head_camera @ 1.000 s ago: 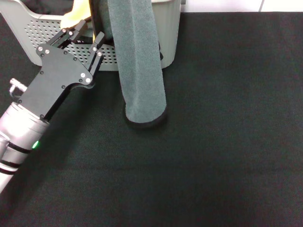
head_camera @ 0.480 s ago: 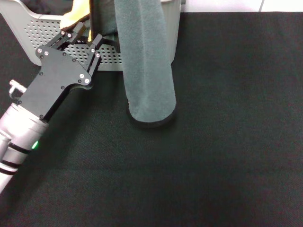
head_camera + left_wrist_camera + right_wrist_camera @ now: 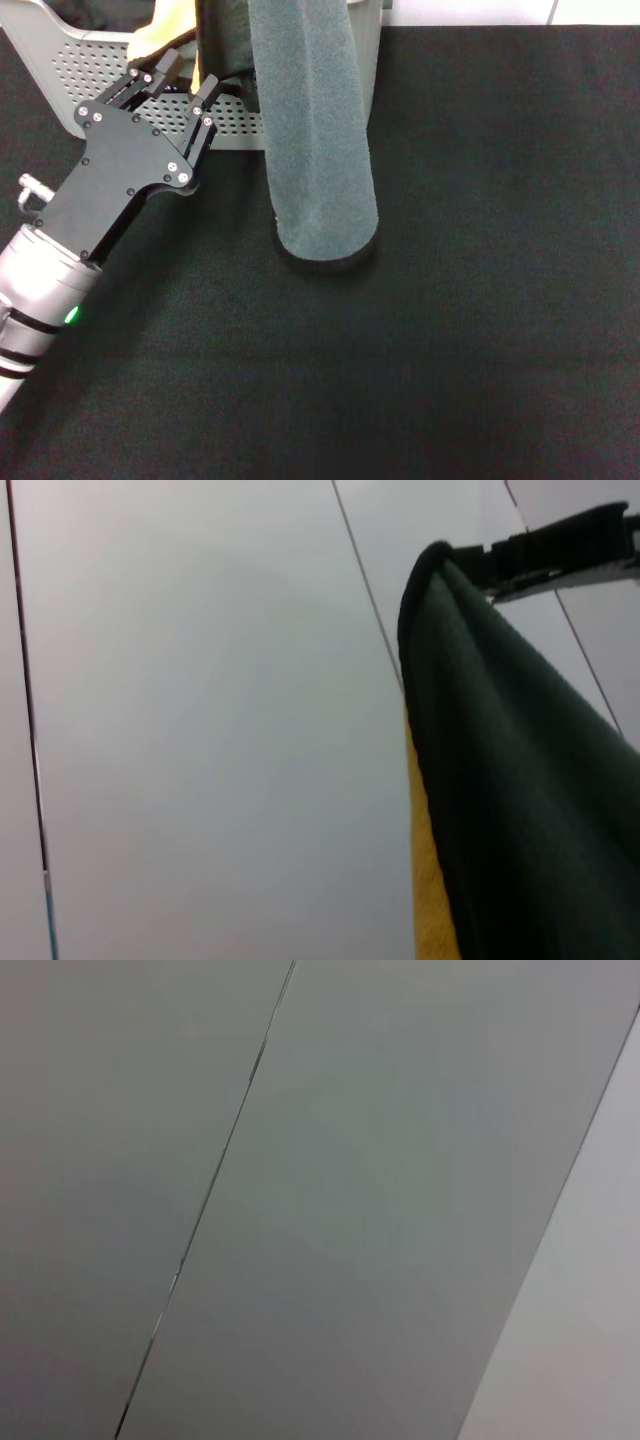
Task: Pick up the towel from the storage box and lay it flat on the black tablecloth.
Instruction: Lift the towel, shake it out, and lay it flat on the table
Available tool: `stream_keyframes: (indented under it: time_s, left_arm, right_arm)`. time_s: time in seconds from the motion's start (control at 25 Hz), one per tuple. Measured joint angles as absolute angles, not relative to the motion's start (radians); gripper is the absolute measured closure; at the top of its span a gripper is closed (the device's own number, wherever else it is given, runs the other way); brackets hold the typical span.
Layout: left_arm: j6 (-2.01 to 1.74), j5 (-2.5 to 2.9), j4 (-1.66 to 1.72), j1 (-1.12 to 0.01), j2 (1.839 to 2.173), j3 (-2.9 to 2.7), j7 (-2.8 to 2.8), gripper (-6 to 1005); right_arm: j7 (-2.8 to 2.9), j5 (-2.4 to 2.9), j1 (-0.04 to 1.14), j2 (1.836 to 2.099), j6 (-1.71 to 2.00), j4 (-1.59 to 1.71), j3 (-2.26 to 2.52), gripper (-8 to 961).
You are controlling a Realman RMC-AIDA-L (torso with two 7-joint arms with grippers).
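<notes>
The towel [image 3: 315, 130] hangs in a long grey-green fold from above the head view's top edge. Its black-bordered lower end hangs above the black tablecloth [image 3: 480, 300], just in front of the storage box [image 3: 80, 70]. In the left wrist view the towel [image 3: 520, 780] shows a yellow inner face, and at its top edge a black gripper, my right one [image 3: 560, 545], is pinched shut on it. My left gripper [image 3: 183, 78] stands open against the box's front wall, left of the hanging towel, with nothing held.
The hanging towel's pale yellow inner face shows in front of the box behind my left fingers. The box stands at the cloth's far left corner. Beyond the cloth's far edge a strip of white floor [image 3: 470, 10] shows.
The hanging towel has swung to the right and its lower end with it. My left gripper has barely moved.
</notes>
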State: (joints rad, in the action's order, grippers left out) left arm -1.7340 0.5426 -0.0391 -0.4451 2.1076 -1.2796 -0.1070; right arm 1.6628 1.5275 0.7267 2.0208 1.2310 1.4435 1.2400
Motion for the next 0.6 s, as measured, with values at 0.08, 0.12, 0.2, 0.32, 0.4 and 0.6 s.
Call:
stream_keyframes:
  time_s: [0.08,0.12,0.2,0.32,0.4,0.6]
  left_arm:
    - [-1.736,0.547,-0.039,-0.445,2.108,-1.280,-0.112,647]
    - [-1.736,0.551,-0.039,-0.445,2.108,-1.280,-0.113,648]
    - [-1.736,0.566,-0.036,-0.445,2.108,-1.280,-0.114,649]
    - [-1.736,0.579,-0.032,-0.446,2.108,-1.279,-0.114,651]
    - [-1.732,0.587,-0.033,-0.450,2.108,-1.279,-0.113,693]
    - [-1.732,0.589,-0.032,-0.450,2.108,-1.277,-0.114,864]
  right_arm:
    - [1.663,1.526,0.726,2.021,1.239,1.444,1.239,937]
    - [1.663,1.524,0.726,2.021,1.241,1.444,1.239,937]
    - [1.663,1.518,0.725,2.021,1.243,1.444,1.239,937]
    - [1.663,1.516,0.725,2.022,1.244,1.444,1.240,937]
    - [1.663,1.515,0.725,2.022,1.245,1.444,1.241,937]
    - [1.663,1.513,0.726,2.022,1.252,1.446,1.243,937]
